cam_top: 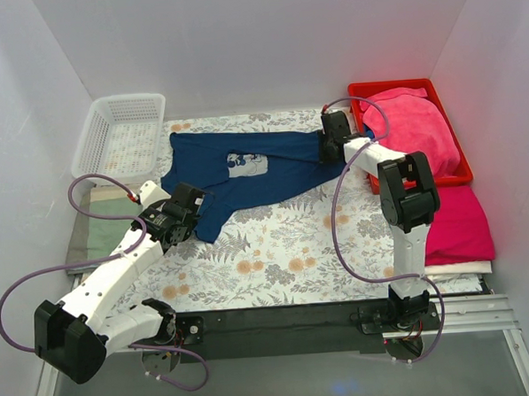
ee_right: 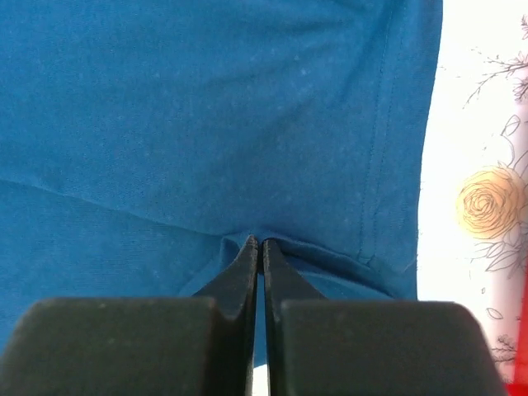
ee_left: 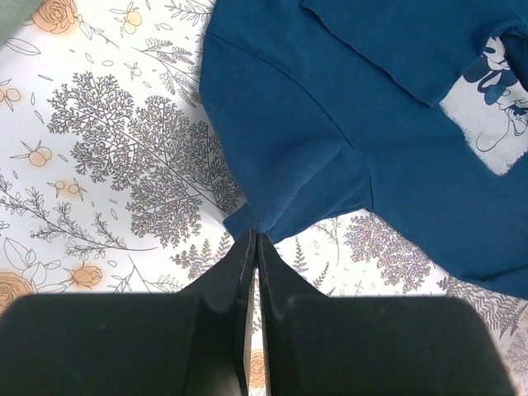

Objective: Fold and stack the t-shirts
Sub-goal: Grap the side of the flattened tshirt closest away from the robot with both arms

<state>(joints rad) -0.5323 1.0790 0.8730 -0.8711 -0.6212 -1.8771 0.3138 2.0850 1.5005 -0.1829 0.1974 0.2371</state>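
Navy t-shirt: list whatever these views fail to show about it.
- Chest print: left wrist view, cut off by the right edge; too small overhead.
- Navy t-shirt far-right end: top view, covered by the right gripper.
- Which part is pinched: right wrist view, cloth fills most of the frame.

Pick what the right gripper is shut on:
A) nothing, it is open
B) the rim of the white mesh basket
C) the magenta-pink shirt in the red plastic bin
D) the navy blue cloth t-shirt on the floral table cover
D: the right wrist view shows the right gripper shut, with the navy blue cloth t-shirt puckered between its tips near the stitched hem.
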